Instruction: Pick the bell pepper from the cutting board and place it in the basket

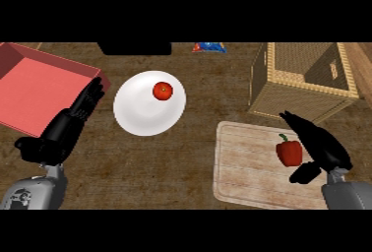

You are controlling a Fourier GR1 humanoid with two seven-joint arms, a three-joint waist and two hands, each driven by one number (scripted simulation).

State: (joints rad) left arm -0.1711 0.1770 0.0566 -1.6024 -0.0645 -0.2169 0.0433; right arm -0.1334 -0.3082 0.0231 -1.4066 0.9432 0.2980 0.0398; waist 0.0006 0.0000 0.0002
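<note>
While the bell pepper [288,152] lies on the cutting board [243,170], red with its green stem pointing away from us, we log it toward the board's right side, not lifted. The right hand [323,147] sits just beside the pepper on its right. Its fingers are stretched out straight toward the basket [283,98] and its thumb hangs below the pepper, so the hand is released and grasps nothing. Whether the palm touches the pepper, we cannot tell.

The wicker basket stands just beyond the board's far right corner, its open top facing up.

Left hand [69,125]: resting at the left side of the view, fingers straight and pointing up — released, with the fingertips overlapping the far right corner of a red box [36,93].

Between the box and the basket, a white plate [141,115] lies on the wooden table [181,167] and carries a tomato [162,90] in its upper right part. At the far edge we note a black object [134,47] and a small blue-and-red item [208,47] — too cut off to identify.
</note>
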